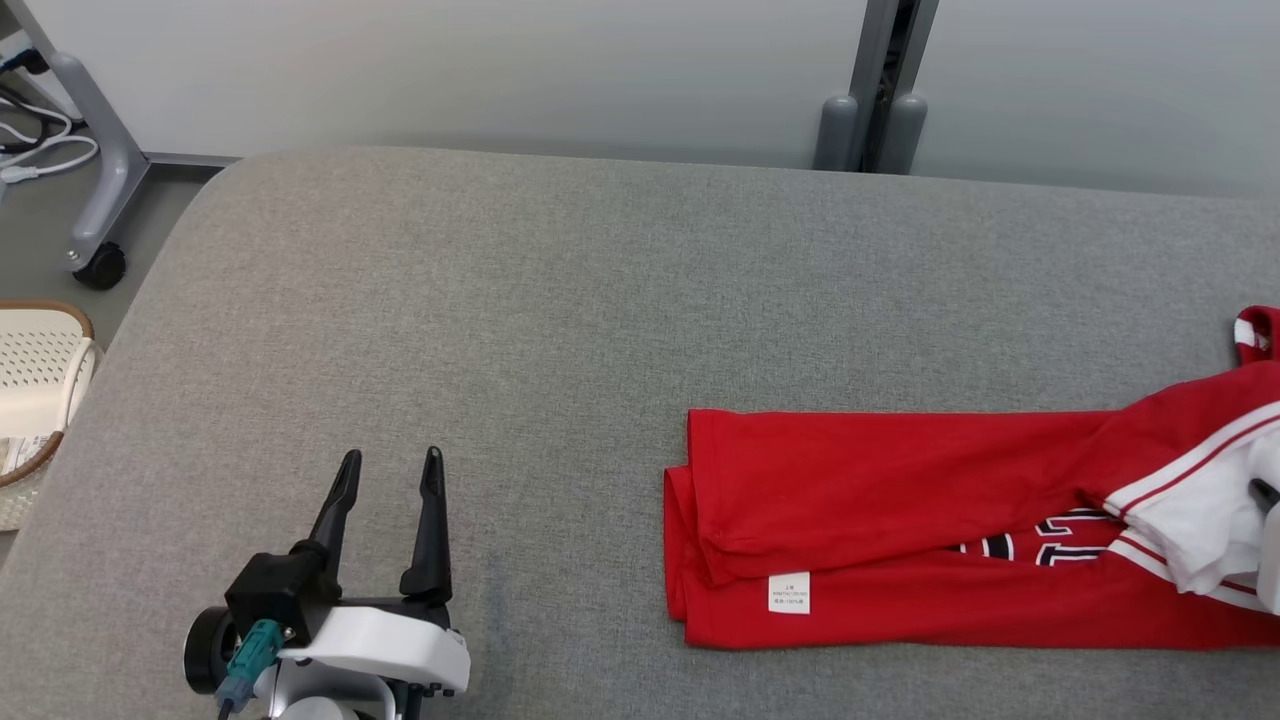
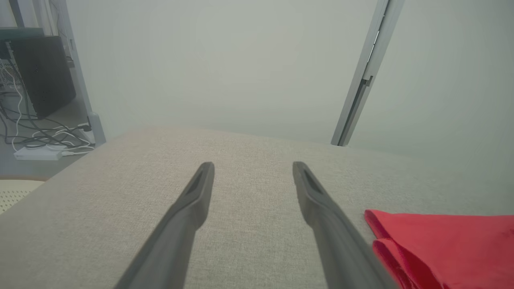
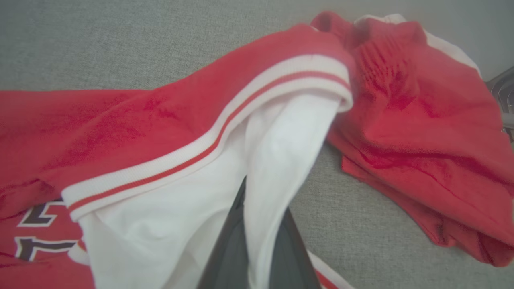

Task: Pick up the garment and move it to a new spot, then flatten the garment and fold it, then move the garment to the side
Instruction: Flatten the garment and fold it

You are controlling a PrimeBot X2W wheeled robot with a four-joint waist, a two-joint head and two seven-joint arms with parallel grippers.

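On the tabletop [image 1: 600, 300], white fabric of the red garment [image 1: 900, 480] is pinched by the right gripper [image 3: 265, 196], jaws closed; left gripper [image 1: 391, 455] jaws are spread wide, empty.

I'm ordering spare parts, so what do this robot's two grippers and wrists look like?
The left gripper has two long, tapering black fingers on a black block, joined to a glossy white wrist shell with a teal plug at its side. The right gripper shows the same dark fingers.

The garment [image 1: 880, 490] runs off the head view's right edge.
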